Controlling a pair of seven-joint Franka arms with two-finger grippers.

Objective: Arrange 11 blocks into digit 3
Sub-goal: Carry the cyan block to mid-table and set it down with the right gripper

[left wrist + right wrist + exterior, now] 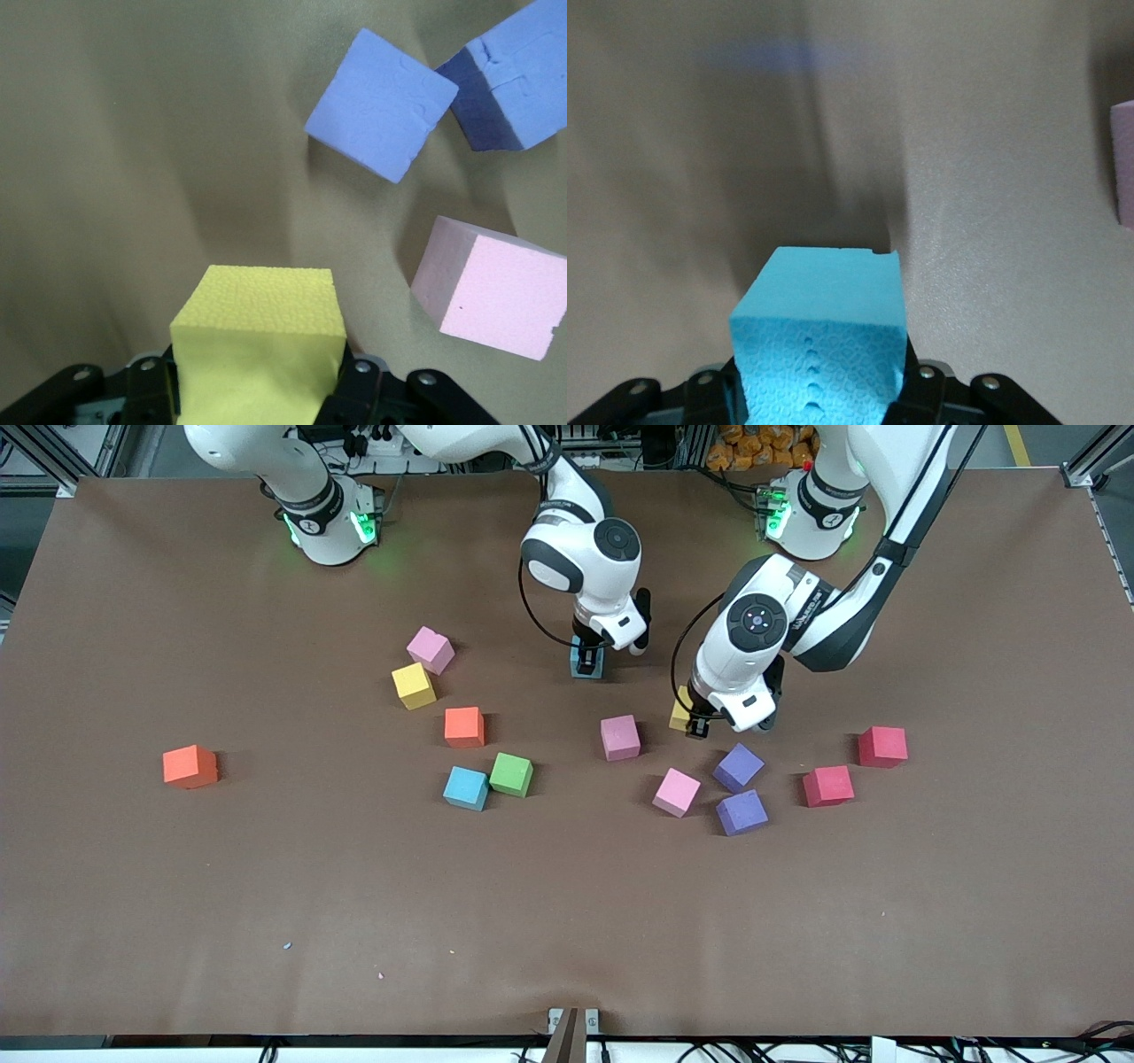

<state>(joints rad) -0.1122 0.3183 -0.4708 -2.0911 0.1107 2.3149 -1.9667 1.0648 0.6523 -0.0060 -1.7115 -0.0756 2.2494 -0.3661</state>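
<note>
Matte foam cubes of equal size lie scattered loose across the middle of the brown bench [567, 921], forming no digit. The left claw [257, 394] pinches a pebbly yellow block [257, 336]; the right claw [819, 398] pinches a dimpled blue block [819, 345].

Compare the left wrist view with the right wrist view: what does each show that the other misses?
Only the left wrist view shows the yellow foam cube clamped in the left tool, two purple foam cubes touching at a corner, and a whole pink foam cube beside them. Only the right wrist view shows the blue foam cube clamped in the right tool, with just a pink edge at the frame border. Both share a shut tool gripping one cube over the brown table covering.
</note>
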